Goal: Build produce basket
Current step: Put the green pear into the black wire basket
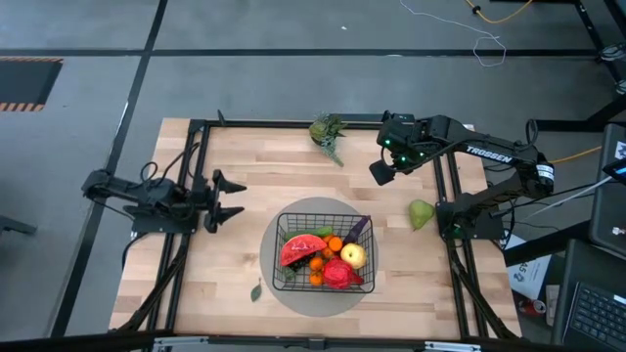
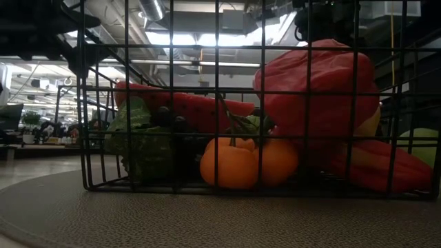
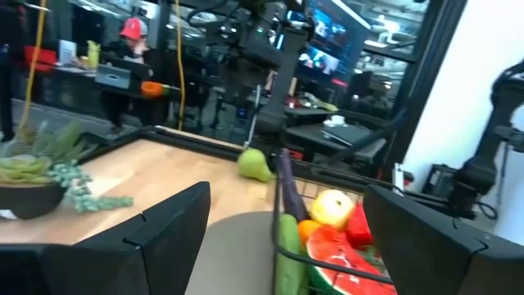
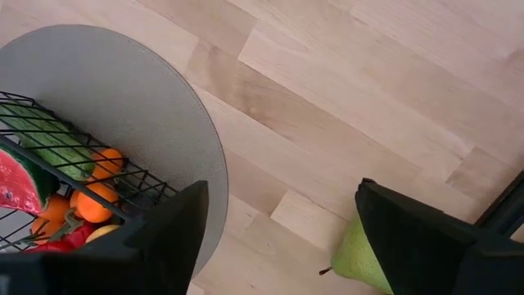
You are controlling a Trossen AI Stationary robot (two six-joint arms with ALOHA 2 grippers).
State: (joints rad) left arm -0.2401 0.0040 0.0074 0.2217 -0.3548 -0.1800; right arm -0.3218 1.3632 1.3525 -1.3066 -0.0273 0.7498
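Note:
The black wire basket [image 1: 284, 230] stands on a grey round mat in the middle of the table. It holds a watermelon slice [image 1: 297, 250], oranges [image 2: 238, 164], a red pepper [image 2: 317, 83], a yellow fruit [image 1: 352, 255], an eggplant [image 1: 358, 228] and a cucumber [image 4: 51, 143]. A green pear [image 1: 421, 213] lies on the wood to the right of the basket. My right gripper [image 1: 381, 171] hovers open, beyond the pear [image 4: 360, 258] toward the far edge, pointing down. My left gripper [image 1: 233, 198] waits open at the table's left, level, facing the basket [image 3: 286, 197].
A small potted plant [image 1: 328, 132] sits near the far edge. A loose green leaf [image 1: 256, 290] lies by the mat's [image 1: 293, 303] near-left rim. Bare wood runs between the basket and each arm. Metal frame rails [image 1: 455, 274] border both sides of the table.

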